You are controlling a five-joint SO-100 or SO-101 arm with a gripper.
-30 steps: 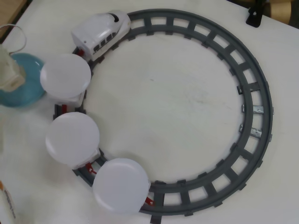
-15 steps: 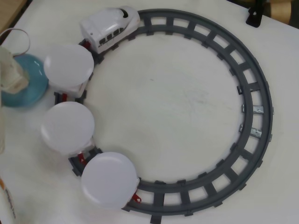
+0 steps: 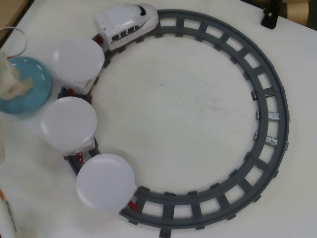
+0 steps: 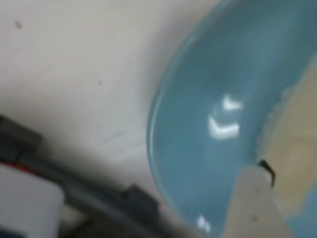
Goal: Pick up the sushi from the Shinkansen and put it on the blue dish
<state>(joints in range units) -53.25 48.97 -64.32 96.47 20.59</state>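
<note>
Sushi (image 3: pixel 19 87), overhead, is a small cream block over the glossy blue dish (image 3: pixel 34 74), beside the first white plate; wrist view shows beige sushi (image 4: pixel 297 144) blurred above blue dish (image 4: pixel 198 109); gripper (image 3: pixel 9 82) closure cannot be told.

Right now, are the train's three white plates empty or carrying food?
Empty. In the overhead view all three white plates behind the Shinkansen show bare tops.

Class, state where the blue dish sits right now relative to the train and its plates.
In the overhead view the blue dish lies at the left edge, outside the track, just left of the first white plate behind the Shinkansen.
</note>
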